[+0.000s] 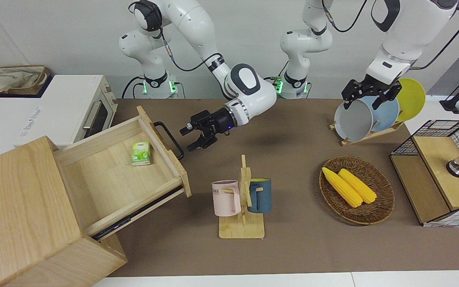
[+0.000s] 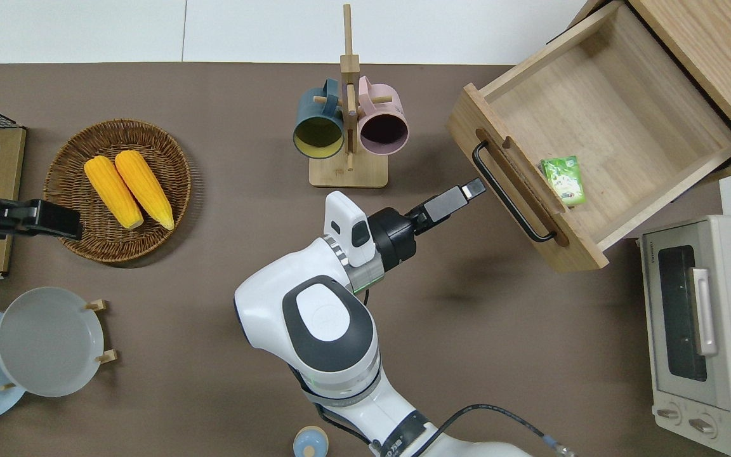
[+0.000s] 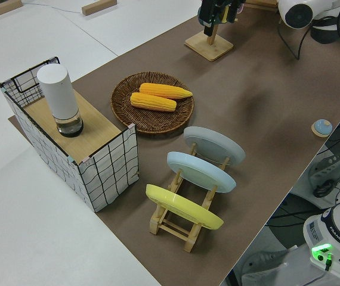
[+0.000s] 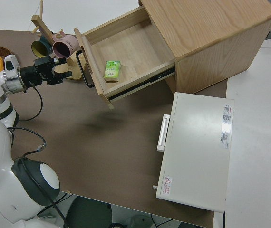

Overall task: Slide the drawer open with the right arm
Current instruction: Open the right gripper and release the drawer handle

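Observation:
The light-wood drawer stands pulled well out of its cabinet at the right arm's end of the table. It also shows in the overhead view and in the right side view. Its black loop handle is free. A small green box lies inside the drawer, against its front. My right gripper is open and empty, a short gap off the handle, its fingers pointing at it. My left gripper is parked.
A wooden mug rack with a pink and a blue mug stands close to the drawer's front, farther from the robots than my right gripper. A white toaster oven sits beside the drawer. A basket of corn, a plate rack and a wire-mesh box are at the left arm's end.

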